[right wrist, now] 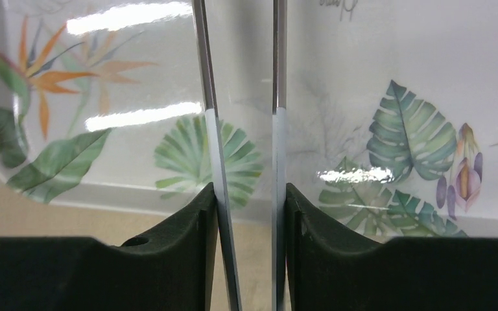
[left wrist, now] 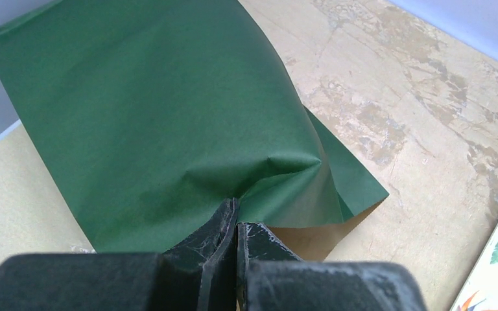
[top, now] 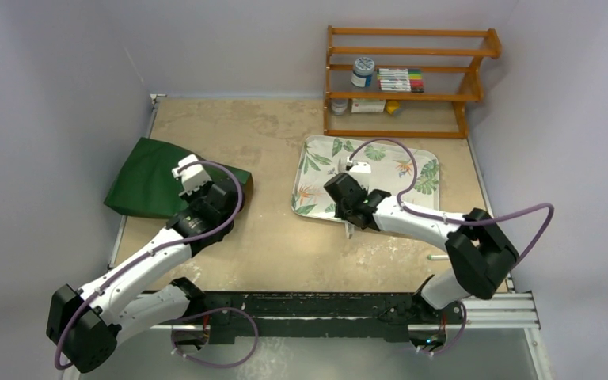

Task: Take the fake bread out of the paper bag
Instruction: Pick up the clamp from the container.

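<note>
Paper bag (top: 146,178), dark green outside, is held up off the table by the left gripper, over the left part of the table (top: 285,237), close to the left edge, with its open end turned toward the middle. From the left wrist camera a strip of the brown inner paper shows at that open end. The rest of the inside is hidden, so the fake bread cannot be seen.

The left gripper (left wrist: 235,217) is pressed together on the upper layer of the bag at the mouth. The green paper puckers into creases right at the fingertips, and the bag's corner flares out just beside them.

The right gripper (right wrist: 248,194) hangs over the near edge of the leaf-patterned tray (top: 301,178), well apart from the bag. Its black fingers (right wrist: 181,227) clamp two thin metal strips (right wrist: 213,142), one against each inner face, with a narrow gap left between them. The strips reach forward over the glossy tray surface; whether their tips touch it cannot be told.

A wooden shelf (top: 412,79) with small jars and markers stands at the far right corner, behind the tray.
</note>
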You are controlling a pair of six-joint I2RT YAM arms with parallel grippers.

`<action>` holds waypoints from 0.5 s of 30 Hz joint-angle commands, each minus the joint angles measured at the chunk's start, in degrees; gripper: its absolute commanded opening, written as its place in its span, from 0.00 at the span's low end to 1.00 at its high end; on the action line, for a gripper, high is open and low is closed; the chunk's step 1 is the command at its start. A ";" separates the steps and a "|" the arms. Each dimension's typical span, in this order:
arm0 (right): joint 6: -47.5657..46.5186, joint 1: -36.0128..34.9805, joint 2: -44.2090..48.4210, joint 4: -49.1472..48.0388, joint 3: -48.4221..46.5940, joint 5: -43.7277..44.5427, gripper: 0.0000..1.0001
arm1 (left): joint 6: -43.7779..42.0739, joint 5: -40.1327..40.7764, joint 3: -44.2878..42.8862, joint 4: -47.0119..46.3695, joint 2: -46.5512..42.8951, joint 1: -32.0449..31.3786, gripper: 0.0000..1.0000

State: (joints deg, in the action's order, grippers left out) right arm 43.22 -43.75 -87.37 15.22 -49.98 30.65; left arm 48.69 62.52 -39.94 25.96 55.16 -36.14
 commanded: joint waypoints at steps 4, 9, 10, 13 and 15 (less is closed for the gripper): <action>-0.24 -4.87 7.76 4.92 -2.19 3.31 0.37 | 5.08 -3.61 0.25 3.48 1.04 -0.01 0.00; 0.27 -7.70 10.96 6.56 -0.84 2.79 0.37 | 7.46 -9.24 0.58 5.61 -1.10 -0.07 0.01; 0.47 -8.46 11.79 6.68 -0.53 2.90 0.37 | 8.23 -10.07 0.61 6.48 -1.86 -0.09 0.02; 0.86 -10.87 13.39 6.94 0.22 2.85 0.38 | 10.59 -11.62 0.93 8.81 -5.46 -0.62 0.07; 0.88 -12.20 13.99 7.27 0.25 2.54 0.38 | 10.89 -13.28 1.17 9.11 -7.95 -1.16 0.10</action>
State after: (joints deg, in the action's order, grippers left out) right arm 43.24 -53.45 -75.94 21.58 -50.00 31.00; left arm 55.88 53.41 -39.33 32.49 52.12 -36.34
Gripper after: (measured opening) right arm 0.376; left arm 0.079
